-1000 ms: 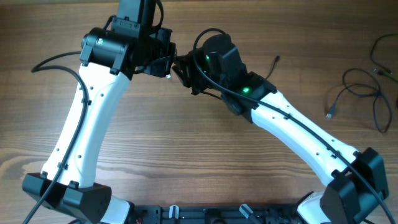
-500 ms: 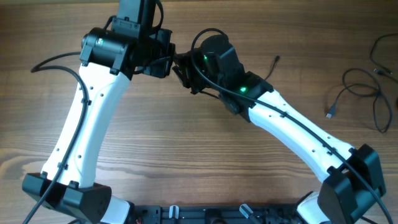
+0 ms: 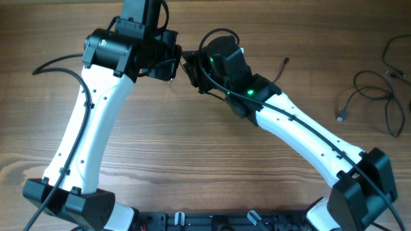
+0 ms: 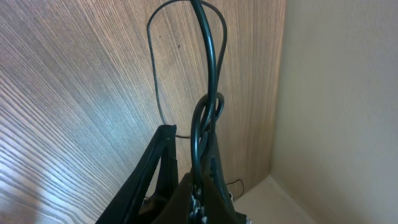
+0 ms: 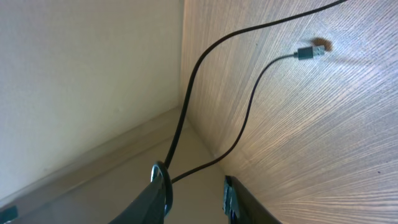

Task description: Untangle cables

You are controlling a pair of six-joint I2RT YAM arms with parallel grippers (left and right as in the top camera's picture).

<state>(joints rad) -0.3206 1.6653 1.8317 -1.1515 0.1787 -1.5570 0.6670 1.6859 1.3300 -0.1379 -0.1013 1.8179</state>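
Left tool tight on knotted cable

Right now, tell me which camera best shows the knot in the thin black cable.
Left wrist: the knot in the thin black cable sits close up above the left end effector. Overhead, it is hidden. Right wrist shows only unknotted strands and a silvery plug.
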